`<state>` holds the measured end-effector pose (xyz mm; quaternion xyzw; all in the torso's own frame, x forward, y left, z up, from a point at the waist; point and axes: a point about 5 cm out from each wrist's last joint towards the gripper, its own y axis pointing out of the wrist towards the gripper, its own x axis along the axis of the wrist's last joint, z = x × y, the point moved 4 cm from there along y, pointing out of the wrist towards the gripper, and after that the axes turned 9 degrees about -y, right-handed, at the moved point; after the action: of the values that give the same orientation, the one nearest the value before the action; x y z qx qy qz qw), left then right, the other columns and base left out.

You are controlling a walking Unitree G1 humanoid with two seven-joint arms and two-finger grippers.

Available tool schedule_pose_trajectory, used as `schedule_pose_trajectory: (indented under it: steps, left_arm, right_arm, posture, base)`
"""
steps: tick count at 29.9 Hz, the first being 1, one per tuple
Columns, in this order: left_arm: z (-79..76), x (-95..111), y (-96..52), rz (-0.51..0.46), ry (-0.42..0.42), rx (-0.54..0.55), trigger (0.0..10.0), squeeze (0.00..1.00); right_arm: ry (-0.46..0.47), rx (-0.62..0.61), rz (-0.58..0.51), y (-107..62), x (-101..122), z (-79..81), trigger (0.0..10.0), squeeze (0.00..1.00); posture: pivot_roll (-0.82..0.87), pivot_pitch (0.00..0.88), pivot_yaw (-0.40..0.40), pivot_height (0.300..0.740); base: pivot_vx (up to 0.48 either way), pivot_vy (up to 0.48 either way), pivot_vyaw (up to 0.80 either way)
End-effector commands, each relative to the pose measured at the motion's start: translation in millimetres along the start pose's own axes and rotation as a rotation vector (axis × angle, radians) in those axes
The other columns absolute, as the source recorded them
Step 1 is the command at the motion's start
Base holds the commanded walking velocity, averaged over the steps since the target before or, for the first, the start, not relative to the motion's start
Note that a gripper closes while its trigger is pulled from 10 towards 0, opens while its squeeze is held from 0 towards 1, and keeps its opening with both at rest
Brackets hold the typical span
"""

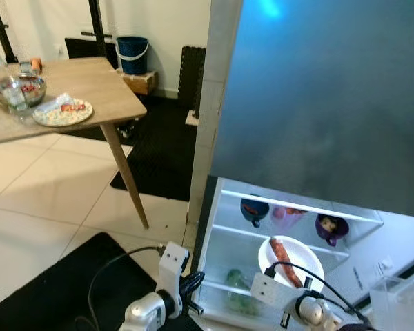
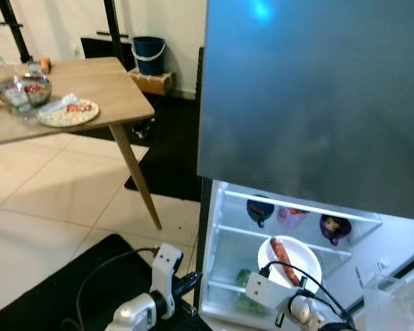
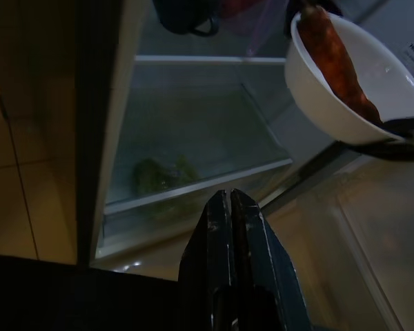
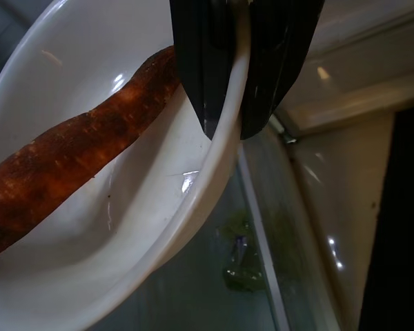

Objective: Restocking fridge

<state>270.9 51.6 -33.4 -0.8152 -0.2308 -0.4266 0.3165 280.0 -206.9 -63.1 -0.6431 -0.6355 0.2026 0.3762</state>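
Observation:
A white bowl [image 1: 305,261] with a long orange-brown sweet potato [image 1: 284,260] in it hangs in front of the open fridge's lower shelves. My right gripper [image 4: 228,121] is shut on the bowl's [image 4: 110,241] rim, one finger inside, one outside. The bowl [image 3: 334,103] is above a glass shelf [image 3: 193,138]. Below that shelf lie leafy greens [image 1: 238,289]. My left gripper [image 3: 229,207] is shut and empty, low beside the fridge's left edge. Its arm [image 1: 159,296] is at the bottom of the eye views.
The fridge's upper shelf holds a dark blue cup [image 1: 254,209], a pink cup [image 1: 284,216] and a purple cup [image 1: 330,227]. The fridge's upper door [image 1: 317,96] is closed. A wooden table [image 1: 90,86] at the left carries a plate [image 1: 62,112] and a bowl [image 1: 17,89]. A black mat [image 1: 48,289] lies underfoot.

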Motion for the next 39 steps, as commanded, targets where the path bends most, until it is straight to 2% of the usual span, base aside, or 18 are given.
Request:
schedule_pose_trajectory:
  steps: [1,18,20,21,24,29,35,39]
  left_arm:
    - [-4.9,0,1.8,-0.007,0.008,-0.019,10.0,0.00]
    - [-12.0,5,5.3,-0.014,0.044,-0.065,10.0,0.00]
    - [-18.8,7,6.7,-0.016,0.074,-0.118,10.0,0.00]
    - [-18.8,7,6.7,-0.016,0.074,-0.118,10.0,0.00]
    - [-31.6,9,9.1,-0.004,0.156,-0.211,10.0,0.00]
    - [-39.4,14,11.2,-0.009,0.233,-0.261,10.0,0.00]
    - [-37.0,38,13.4,-0.092,0.319,-0.236,10.0,0.00]
    - [-31.8,46,11.2,-0.123,0.362,-0.199,10.0,0.00]
  right_arm:
    - [-0.009,-0.021,0.002,-0.5,-1,-8.4,10.0,0.00]
    - [-0.047,-0.050,-0.031,1.0,9,-27.7,10.0,0.00]
    - [-0.062,-0.048,-0.051,0.3,13,-39.6,10.0,0.00]
    - [-0.062,-0.048,-0.051,0.3,13,-39.6,10.0,0.00]
    - [-0.104,-0.016,-0.071,-2.5,14,-52.9,10.0,0.00]
    - [-0.135,-0.010,-0.077,-6.7,11,-67.7,10.0,0.00]
    - [-0.185,0.037,-0.093,-15.0,7,-83.1,10.0,0.00]
    - [-0.160,0.054,-0.120,-23.7,4,-95.7,10.0,0.00]
  posture:
    - [-0.12,0.003,-0.063,0.740]
    - [-0.12,0.006,-0.064,0.740]
    - [-0.12,0.006,-0.064,0.740]
    - [-0.12,0.006,-0.064,0.740]
    - [-0.12,0.006,-0.064,0.740]
    - [-0.12,0.008,-0.063,0.740]
    - [-0.12,0.008,-0.063,0.740]
    - [-0.12,0.005,-0.061,0.740]
  base:
    - [0.000,0.000,0.00]
    - [0.000,0.000,0.00]
    - [0.000,0.000,0.00]
    - [0.000,0.000,0.00]
    - [0.000,0.000,0.00]
    - [0.000,0.000,0.00]
    - [0.000,0.000,0.00]
    - [0.000,0.000,0.00]
